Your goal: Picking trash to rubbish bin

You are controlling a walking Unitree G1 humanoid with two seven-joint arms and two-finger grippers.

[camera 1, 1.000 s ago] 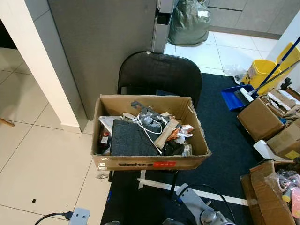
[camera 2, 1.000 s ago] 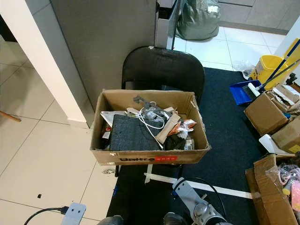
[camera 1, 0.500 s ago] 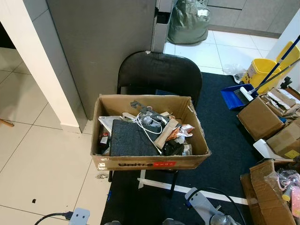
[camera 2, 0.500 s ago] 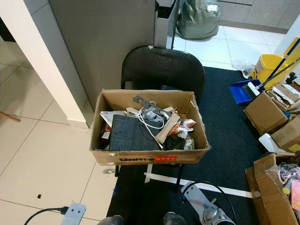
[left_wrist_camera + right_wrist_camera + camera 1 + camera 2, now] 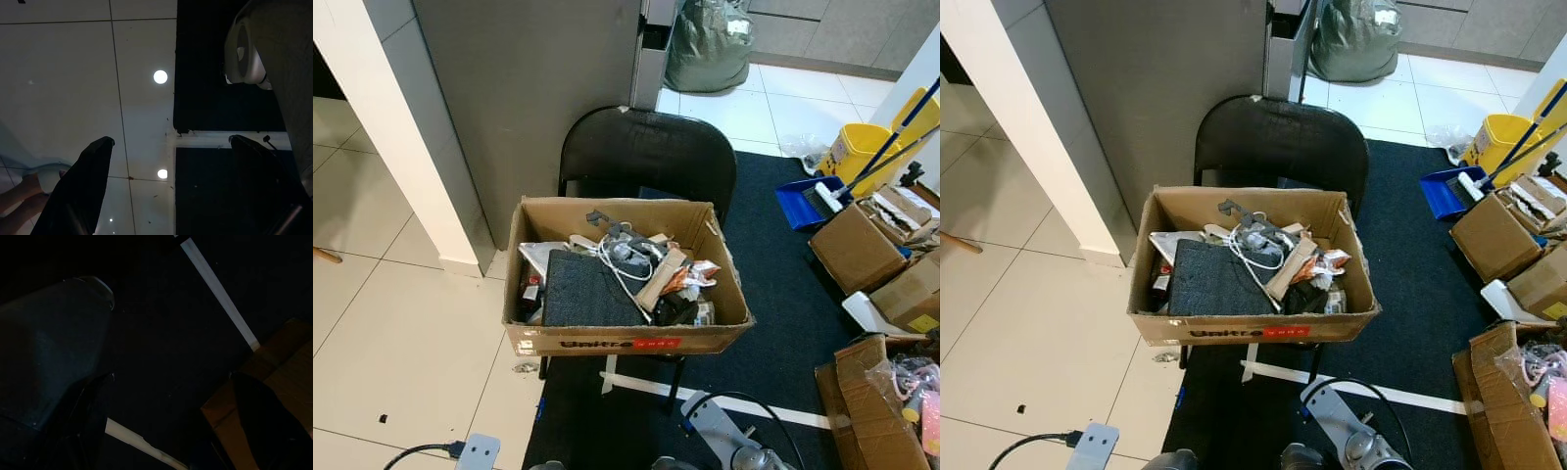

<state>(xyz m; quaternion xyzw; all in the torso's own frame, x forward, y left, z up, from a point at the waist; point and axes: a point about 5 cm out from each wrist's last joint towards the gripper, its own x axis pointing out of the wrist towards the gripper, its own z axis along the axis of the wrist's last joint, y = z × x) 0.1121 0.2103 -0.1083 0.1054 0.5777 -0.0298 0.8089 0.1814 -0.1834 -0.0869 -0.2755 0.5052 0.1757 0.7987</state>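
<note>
We saw our left end effector [image 5: 168, 191] hanging low with its two black fingers [image 5: 80, 186] spread wide and nothing between them. Beneath it lay pale floor tiles [image 5: 73, 73] meeting the edge of a dark carpet [image 5: 220, 112], with a white tape strip [image 5: 220, 139] crossing the carpet just beyond the fingertips.

Our right end effector [image 5: 171, 426] was likewise released and empty, its fingers apart over the dark carpet in deep shade. A brown cardboard box [image 5: 264, 382] sat close beside one finger, and a white strip ran past it on the carpet.

Well ahead of both end effectors stood the cardboard box of trash [image 5: 626, 338], resting on the seat of a black chair [image 5: 646, 152]. Inside it we could make out a dark grey pad [image 5: 590, 291], a white cable [image 5: 619, 269] and crumpled wrappers [image 5: 690, 277].

Farther off to the right end effector's side were a yellow mop bucket [image 5: 859, 149], a blue dustpan [image 5: 806, 201] and more cardboard boxes [image 5: 855, 250]. A grey-green bag [image 5: 707, 44] sat on the tiles beyond the chair.
</note>
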